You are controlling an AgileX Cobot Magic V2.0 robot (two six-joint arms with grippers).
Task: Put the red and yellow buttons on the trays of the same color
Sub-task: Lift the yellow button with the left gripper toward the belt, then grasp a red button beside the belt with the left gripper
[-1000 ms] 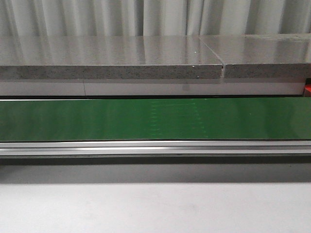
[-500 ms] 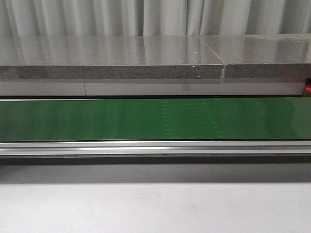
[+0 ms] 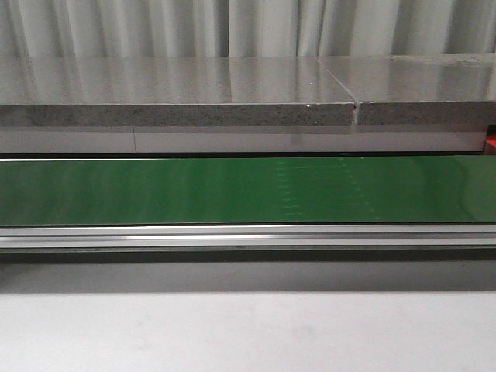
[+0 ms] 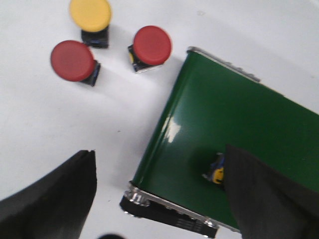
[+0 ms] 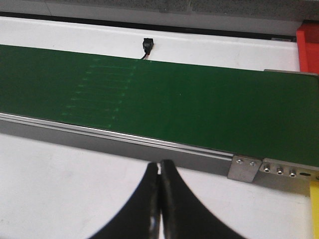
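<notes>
No button is on a tray yet: two red buttons [image 4: 73, 60] [image 4: 152, 45] and a yellow button [image 4: 90, 14] wait ahead of the wide-spread, empty left gripper [image 4: 159, 194], while the right gripper [image 5: 160, 199] is pinched together, empty.

- No legible text, label, brand, number or sign appears in any of the three views
- Green conveyor belt [image 3: 248, 190]: plain surface, no markings that can be read
- Red and yellow buttons [image 4: 152, 46] in the left wrist view: caps plain; the dark bases are too blurred to show any lettering
- Conveyor end bracket [image 5: 242, 169]: screws only, no print
</notes>
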